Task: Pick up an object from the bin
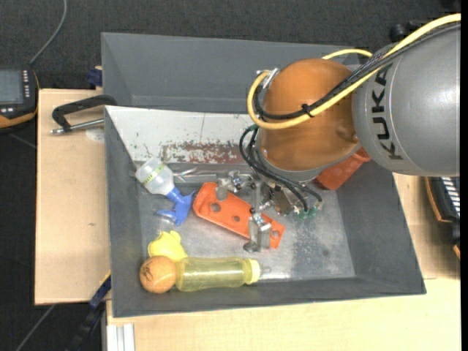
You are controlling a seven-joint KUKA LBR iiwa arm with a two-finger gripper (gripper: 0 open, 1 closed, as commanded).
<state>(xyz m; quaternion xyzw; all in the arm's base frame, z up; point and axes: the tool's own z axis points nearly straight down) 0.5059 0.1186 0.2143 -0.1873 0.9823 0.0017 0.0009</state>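
The claw (256, 232) hung low over the right end of a flat orange plastic piece (217, 206) lying in the middle of the bin (183, 72); whether it was wide or narrow could not be told. By the front wall, an orange ball (158, 274) touched a clear yellow tube (216, 274).

This is a robotics laboratory, set up as a grasping test cell. A large silver-grey industrial robot arm (417, 101) bears the black letters KUKA on its casing, with a rounded orange wrist cover (307, 115) and a yellow cable (251, 101) looped over it. Below stands a grey sheet-metal bin with sloping walls (219, 72), its floor scuffed and stained. In it lies an unrelated mix of small test pieces: a flat orange plastic bracket (216, 205), a clear yellow-tinted plastic tube (216, 274) and an orange ball (159, 275). At the left edge sits what may be a black handheld control unit with a small screen (14, 86).
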